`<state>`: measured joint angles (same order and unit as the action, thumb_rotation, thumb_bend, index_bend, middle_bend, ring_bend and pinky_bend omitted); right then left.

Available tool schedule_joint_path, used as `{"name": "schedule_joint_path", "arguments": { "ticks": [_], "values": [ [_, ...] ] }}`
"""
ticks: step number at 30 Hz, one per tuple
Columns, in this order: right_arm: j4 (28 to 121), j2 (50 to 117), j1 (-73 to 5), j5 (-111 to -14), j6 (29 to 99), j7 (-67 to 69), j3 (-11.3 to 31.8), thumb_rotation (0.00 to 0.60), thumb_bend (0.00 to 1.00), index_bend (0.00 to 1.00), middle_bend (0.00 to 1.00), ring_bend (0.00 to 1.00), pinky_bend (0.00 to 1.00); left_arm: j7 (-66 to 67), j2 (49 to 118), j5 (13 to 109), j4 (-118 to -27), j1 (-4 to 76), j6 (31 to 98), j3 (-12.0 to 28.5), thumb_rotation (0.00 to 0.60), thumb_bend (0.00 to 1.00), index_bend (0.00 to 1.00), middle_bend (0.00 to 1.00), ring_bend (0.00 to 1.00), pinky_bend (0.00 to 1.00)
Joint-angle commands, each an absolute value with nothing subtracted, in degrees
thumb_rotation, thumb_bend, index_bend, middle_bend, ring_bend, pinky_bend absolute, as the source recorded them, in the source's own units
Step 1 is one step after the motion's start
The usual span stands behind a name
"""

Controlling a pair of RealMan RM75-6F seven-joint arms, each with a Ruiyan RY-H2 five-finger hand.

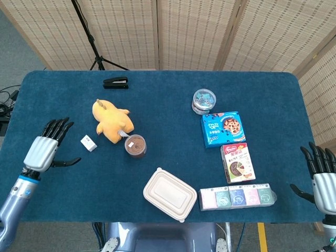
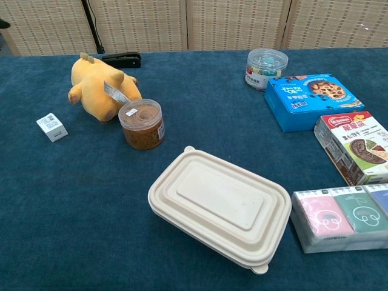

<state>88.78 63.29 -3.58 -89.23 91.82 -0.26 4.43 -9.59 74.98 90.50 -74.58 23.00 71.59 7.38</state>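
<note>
We held our left hand (image 1: 44, 149) and right hand (image 1: 321, 176) empty, fingers spread; the small white cube-shaped block (image 1: 88, 143) lay near the left.

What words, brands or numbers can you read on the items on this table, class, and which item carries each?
No text reads clearly.
Blue cookie box: white brand lettering, too blurred to read.
Red and green box: characters on a red label, too small to read.
Pastel multipack: face drawings, small print unreadable.
Round clear tub: label unreadable.
Plush toy's tag: print too small.
White block: dark marking, unreadable.
</note>
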Motion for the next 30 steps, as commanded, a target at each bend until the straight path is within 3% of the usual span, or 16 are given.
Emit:
{"name": "schedule_joint_path", "arguments": {
  "ticks": [1, 15, 21, 30],
  "values": [
    [88.49, 63.79, -4.31, -87.94, 90.14, -0.83, 4.98, 0.600, 0.00, 0.00, 0.00, 0.00, 0.00, -15.93, 81.97, 91.89, -62.90, 31.05, 65.24, 9.21, 0.052, 0.00, 0.00, 0.00, 0.00, 0.00],
    [86.09, 66.18, -7.24, -81.43, 82.13, -3.41, 6.60, 0.600, 0.00, 0.00, 0.00, 0.00, 0.00, -24.45, 95.01, 90.76, -37.44, 46.06, 53.51, 9.35, 0.051, 0.00, 0.00, 0.00, 0.00, 0.00],
    [85.58, 66.46, -7.71, -80.74, 81.29, -3.17, 6.93, 0.600, 0.00, 0.00, 0.00, 0.00, 0.00, -30.09, 99.65, 91.41, -28.74, 50.62, 49.57, 7.30, 0.055, 0.00, 0.00, 0.00, 0.00, 0.00],
    [85.49, 66.18, -7.69, -80.25, 81.10, -1.93, 7.16, 0.600, 0.00, 0.00, 0.00, 0.00, 0.00, -37.26, 106.72, 93.71, -17.20, 53.57, 49.03, 2.90, 0.054, 0.00, 0.00, 0.00, 0.00, 0.00]
  ]
}}
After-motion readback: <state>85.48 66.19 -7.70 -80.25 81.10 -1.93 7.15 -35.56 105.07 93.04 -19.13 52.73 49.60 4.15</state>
